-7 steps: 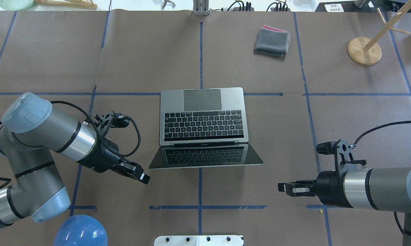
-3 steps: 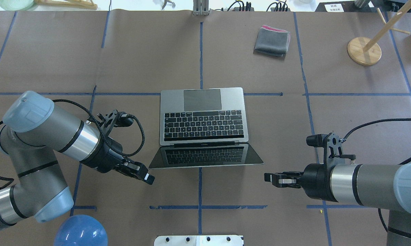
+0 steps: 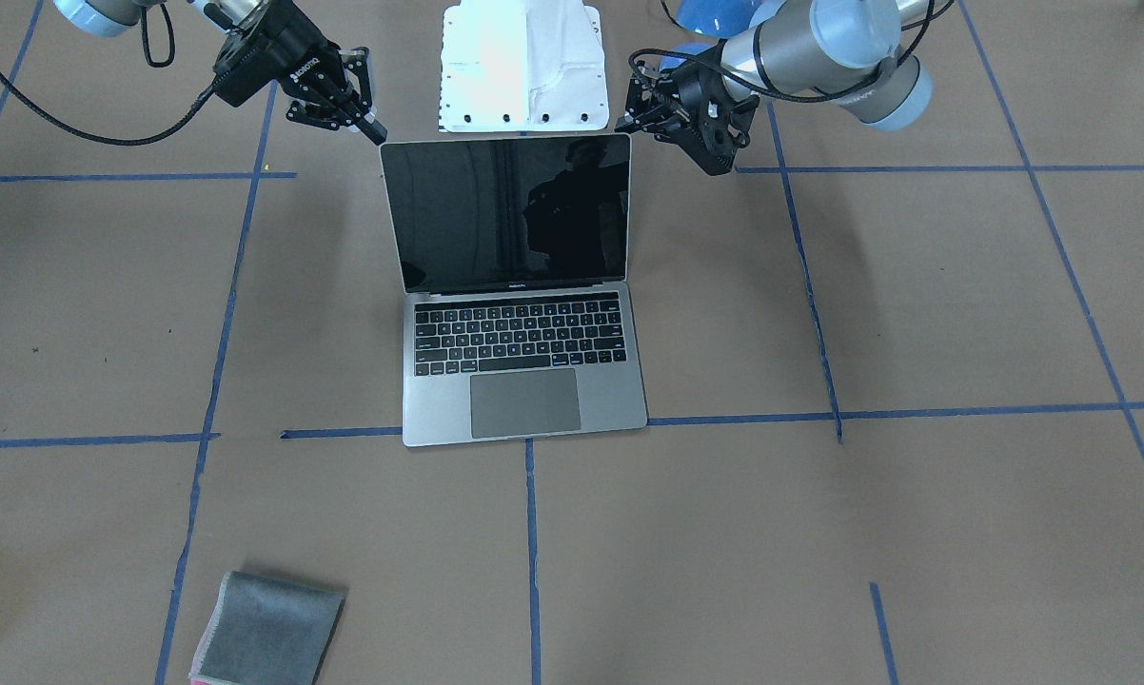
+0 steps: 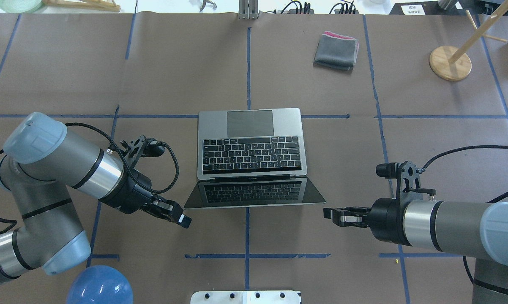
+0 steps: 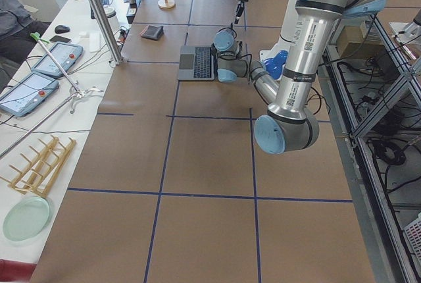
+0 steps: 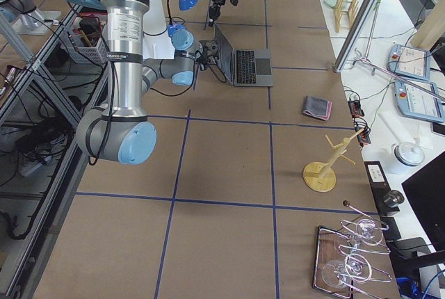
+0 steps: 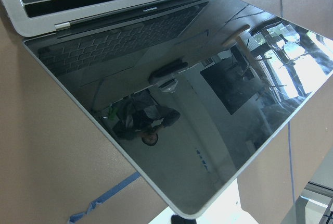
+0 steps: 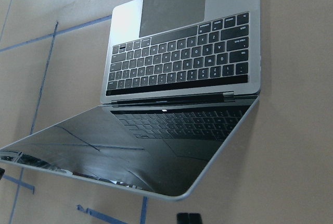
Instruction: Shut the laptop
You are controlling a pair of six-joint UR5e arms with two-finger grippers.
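Note:
The space-grey laptop (image 4: 252, 143) lies open in the middle of the table, its black screen (image 3: 505, 209) leaning back towards me. It fills both wrist views (image 7: 171, 104) (image 8: 182, 73). My left gripper (image 4: 185, 220) is shut and empty, just off the screen's top corner on my left, not touching it; in the front view it (image 3: 626, 122) is on the right. My right gripper (image 4: 326, 213) is shut and empty, close to the screen's other top corner (image 3: 380, 139), a small gap between them.
A folded grey cloth (image 4: 336, 51) lies at the far side, a wooden stand (image 4: 449, 62) at the far right. A blue ball (image 4: 99, 285) and a white plate (image 4: 245, 297) sit at my near edge, behind the screen.
My right gripper has moved left, towards the screen's corner. My left gripper shifted slightly right at first, then stayed. The laptop has not moved.

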